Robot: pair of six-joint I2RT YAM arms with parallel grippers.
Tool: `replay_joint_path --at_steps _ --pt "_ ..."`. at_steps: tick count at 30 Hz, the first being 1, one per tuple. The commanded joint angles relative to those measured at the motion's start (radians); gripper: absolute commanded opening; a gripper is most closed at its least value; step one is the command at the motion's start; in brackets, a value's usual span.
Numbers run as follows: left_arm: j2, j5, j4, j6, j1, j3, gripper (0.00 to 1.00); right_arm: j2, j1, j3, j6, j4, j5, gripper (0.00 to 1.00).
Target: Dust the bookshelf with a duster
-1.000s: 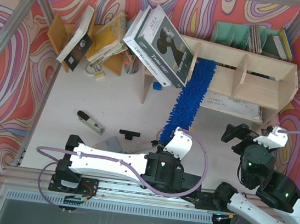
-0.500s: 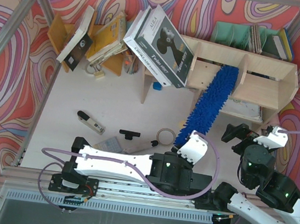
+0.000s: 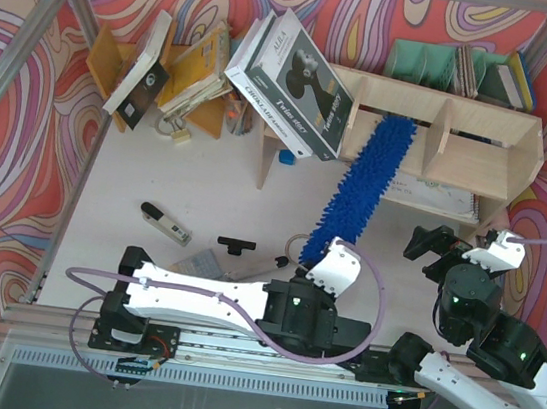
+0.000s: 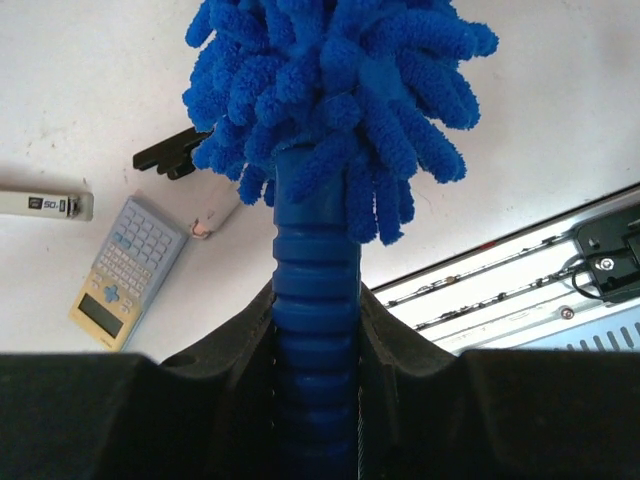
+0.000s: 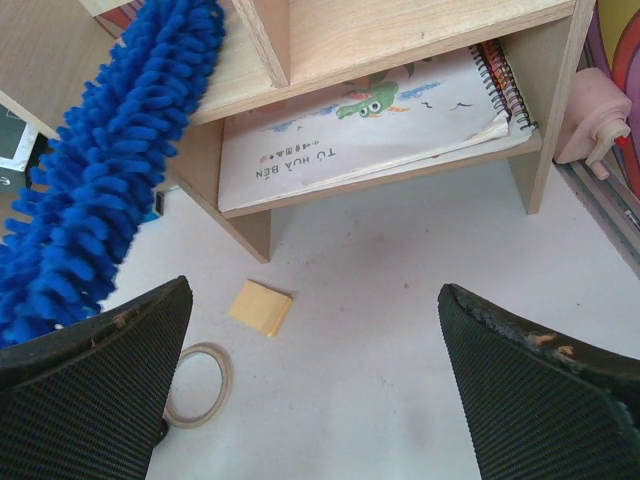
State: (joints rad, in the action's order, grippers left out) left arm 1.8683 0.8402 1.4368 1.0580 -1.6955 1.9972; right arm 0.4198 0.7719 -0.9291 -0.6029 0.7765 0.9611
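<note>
Dusting is underway: our left gripper [image 4: 315, 330] clamps the duster [image 3: 358, 188] handle, strands seemingly brushing the bookshelf [image 3: 486, 120]. Next, we'd sweep sideways. Our right gripper [image 5: 312, 390] gapes idle.

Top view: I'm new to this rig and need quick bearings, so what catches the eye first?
The bright blue duster slants from the left gripper, shut on its handle, up to the pale bookshelf at the back right. Left of the shelf, two big thick books lean among other tumbled books. The right gripper hangs open before the shelf's right end.
</note>
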Motion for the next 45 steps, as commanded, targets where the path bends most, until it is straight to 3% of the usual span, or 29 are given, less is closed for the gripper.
replay_joint_path --at_steps 1,7,14,19,31,35,45 --pt "-0.074 0.074 0.073 0.105 -0.004 -0.051 0.00 -0.003 -0.001 -0.002 -0.009 0.009 0.024 0.99" --pt "-0.070 0.067 0.082 0.114 -0.004 -0.065 0.00 0.007 0.001 -0.008 -0.013 0.016 0.025 0.99" --pt "-0.041 0.041 -0.106 -0.091 -0.004 -0.042 0.00 -0.009 0.001 -0.005 -0.011 0.011 0.027 0.99" --pt "-0.032 0.040 -0.138 -0.134 -0.006 -0.039 0.00 -0.005 0.000 -0.004 -0.005 0.007 0.025 0.99" --pt "-0.259 0.257 -0.288 -0.112 -0.041 -0.415 0.00 0.000 0.000 -0.001 0.001 0.000 0.027 0.99" --pt "-0.318 0.329 -0.392 -0.185 -0.071 -0.495 0.00 0.014 0.000 -0.007 0.002 0.003 0.026 0.99" --pt "-0.423 0.389 -0.734 -0.574 -0.089 -0.587 0.00 -0.011 0.000 -0.049 -0.003 0.027 0.051 0.99"
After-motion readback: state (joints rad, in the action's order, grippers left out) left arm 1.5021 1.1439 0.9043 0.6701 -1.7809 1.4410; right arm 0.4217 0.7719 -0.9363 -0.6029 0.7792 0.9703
